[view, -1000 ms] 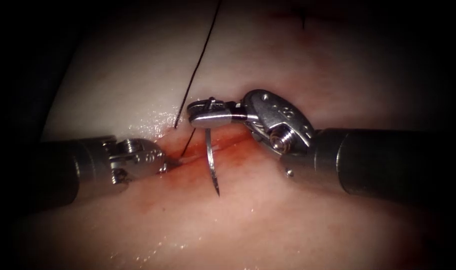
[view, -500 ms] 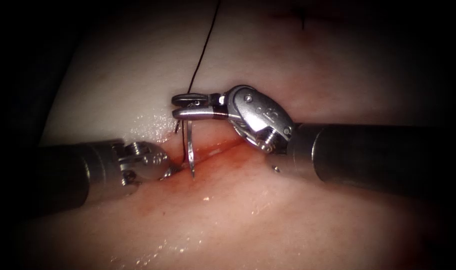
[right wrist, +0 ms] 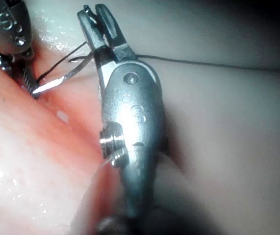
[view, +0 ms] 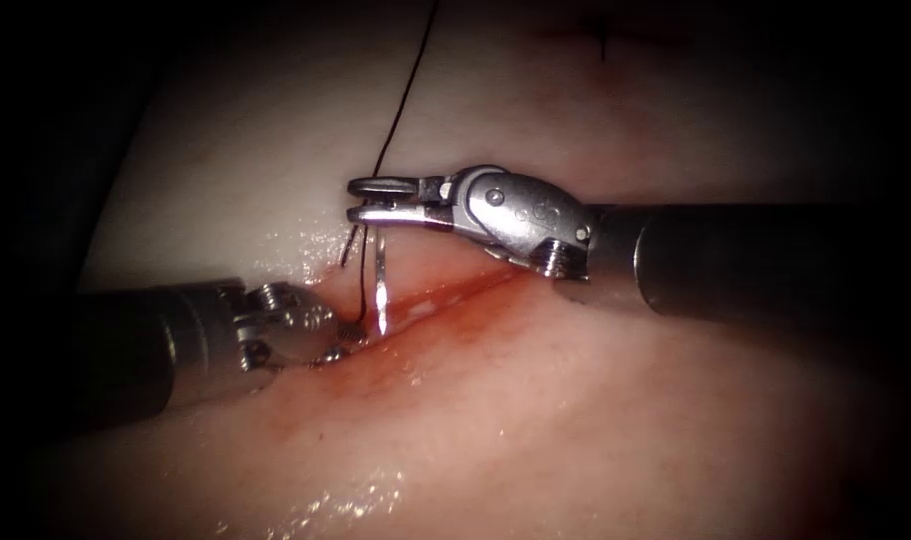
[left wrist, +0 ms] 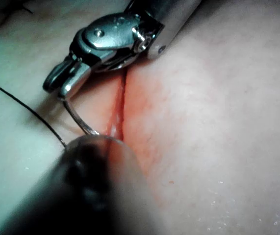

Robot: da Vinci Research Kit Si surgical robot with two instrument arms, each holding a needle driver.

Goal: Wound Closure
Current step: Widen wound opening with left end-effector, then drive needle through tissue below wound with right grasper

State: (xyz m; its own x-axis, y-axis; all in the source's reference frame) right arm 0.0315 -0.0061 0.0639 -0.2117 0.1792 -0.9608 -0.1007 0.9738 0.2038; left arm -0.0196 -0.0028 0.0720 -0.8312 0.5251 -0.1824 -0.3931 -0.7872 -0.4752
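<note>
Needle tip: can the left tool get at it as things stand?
Probably yes. The right tool holds the needle near its thread end, and the tip hangs at the cut right beside the left tool. Nothing lies between them, and the thread runs off upward.

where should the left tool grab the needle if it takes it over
Probably the bare shaft just above the tip, coming from the cut's left. The right tool holds the needle near its thread end, so it hangs tip-down over the cut, beside the left tool.
</note>
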